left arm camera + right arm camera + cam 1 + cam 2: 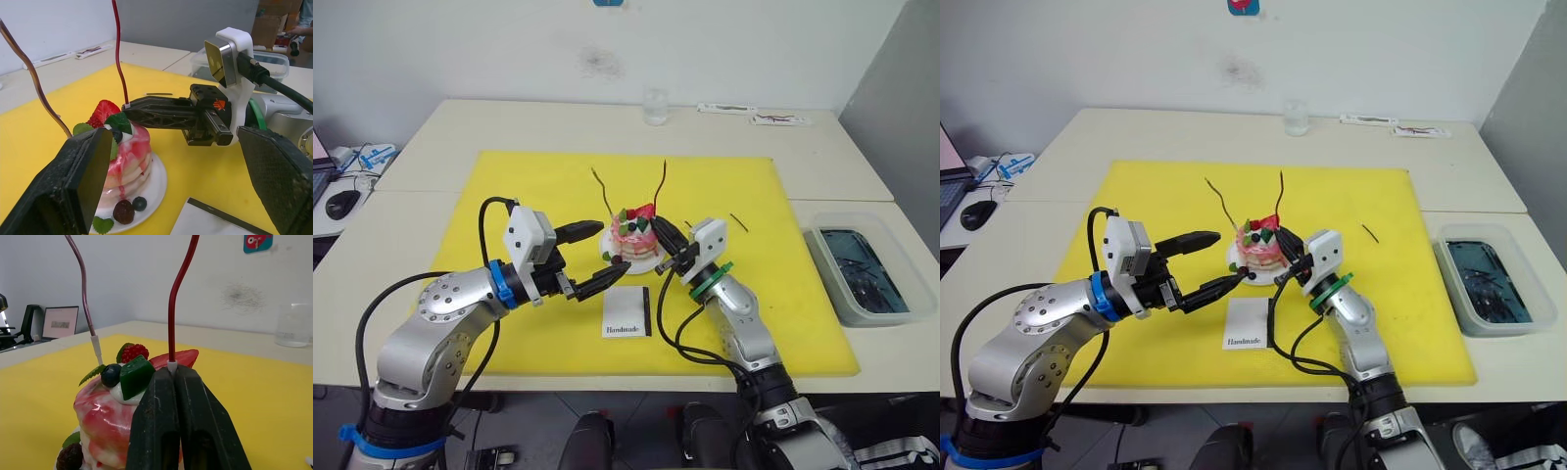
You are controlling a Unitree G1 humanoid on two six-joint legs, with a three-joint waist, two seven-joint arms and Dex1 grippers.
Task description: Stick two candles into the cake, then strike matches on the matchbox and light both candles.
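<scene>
Hovering at the cake's left side, the left gripper [585, 258] is spreading its two black fingers wide, pinching nothing, with the small plate's edge sitting between the tips. Moving across, the cake [635, 235] is sitting on its white plate at the middle of the yellow mat [509, 186], soft pink-and-white layers under a glossy strawberry, dark berries and green leaves. One thin wavy candle [603, 194] is rising from its left half, standing free. The second candle [658, 188] is standing nearly upright over the right half, long axis vertical, and the right gripper [172, 368] is pressing its ridged fingers together on the pale lower end, just above the cream. So the right arm is the nearer one, and pushing straight down looks like the call. Below the cake, the flat white matchbox [626, 311] is lying with its black strip facing right. Farther right, one short straight match [738, 222] is resting on the mat, well apart.
</scene>
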